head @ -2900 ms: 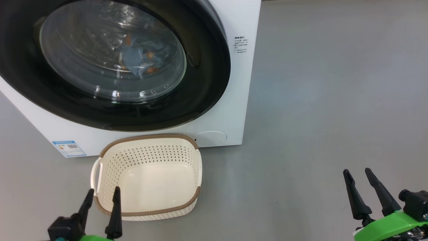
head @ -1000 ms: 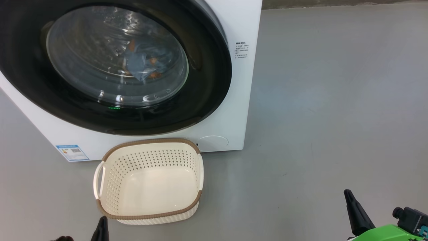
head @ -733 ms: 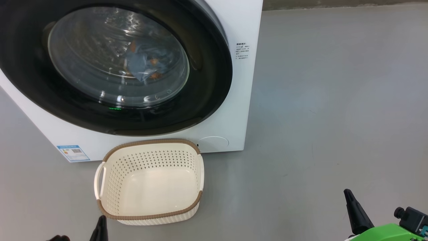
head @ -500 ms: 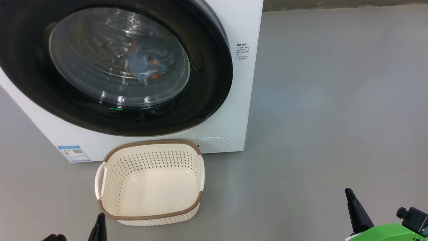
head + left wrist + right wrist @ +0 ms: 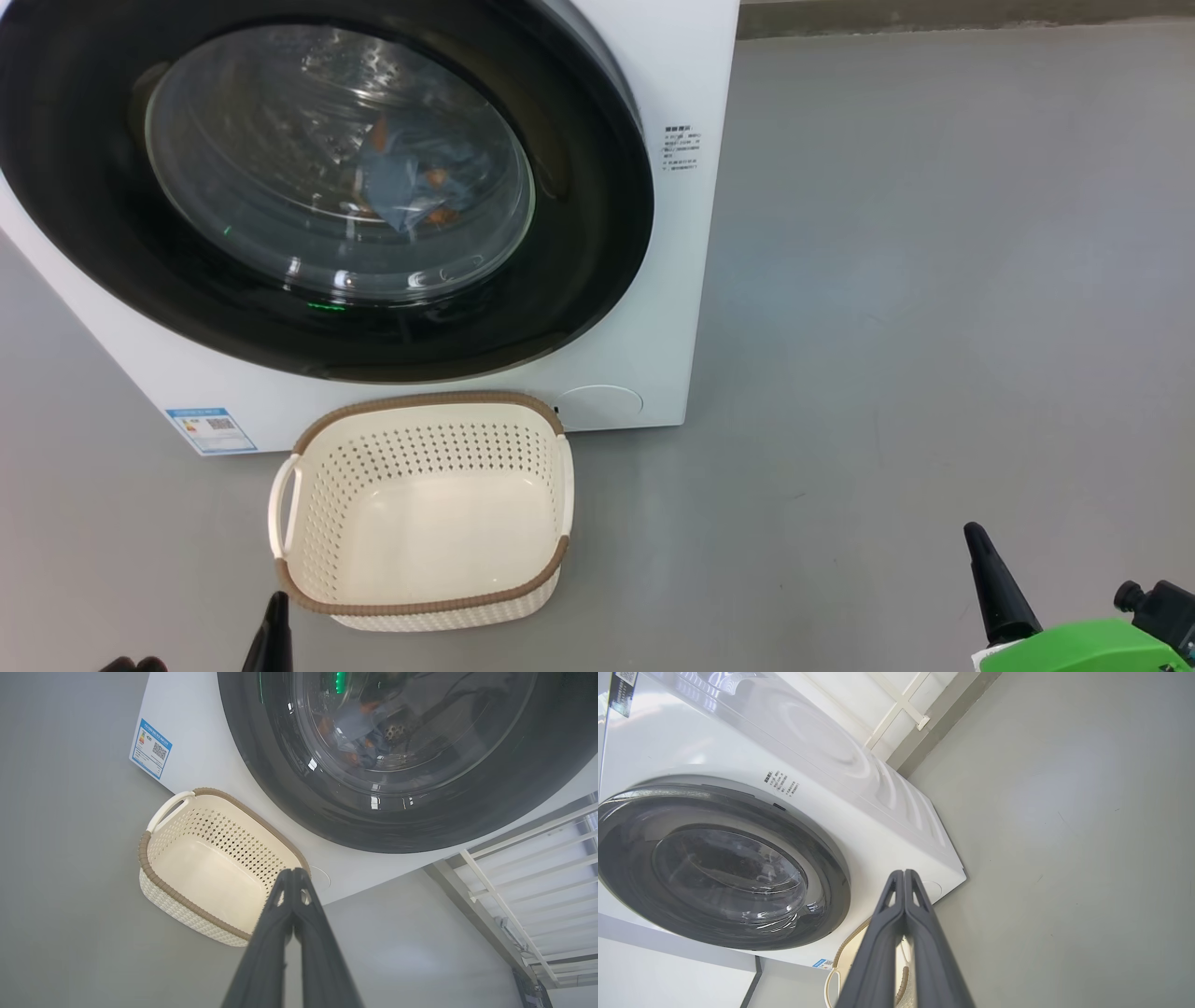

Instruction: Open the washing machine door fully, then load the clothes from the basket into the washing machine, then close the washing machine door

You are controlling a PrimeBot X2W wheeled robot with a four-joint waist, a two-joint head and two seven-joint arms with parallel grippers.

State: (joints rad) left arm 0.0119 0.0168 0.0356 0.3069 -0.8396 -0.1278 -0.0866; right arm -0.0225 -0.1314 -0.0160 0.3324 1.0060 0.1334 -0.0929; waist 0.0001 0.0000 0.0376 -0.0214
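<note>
We see the door shut flat against the washer, its black rim ringing the glass bowl. Behind that glass the clothes lie in the drum, blue-grey with orange specks. The basket sits on the floor just in front of the washer, below the door, its cream bottom bare. A blue label marks the washer's lower left corner. Our left gripper is near the basket's near left corner, fingers pressed together on nothing. Our right gripper, well off to the right, has its fingers together too.
</note>
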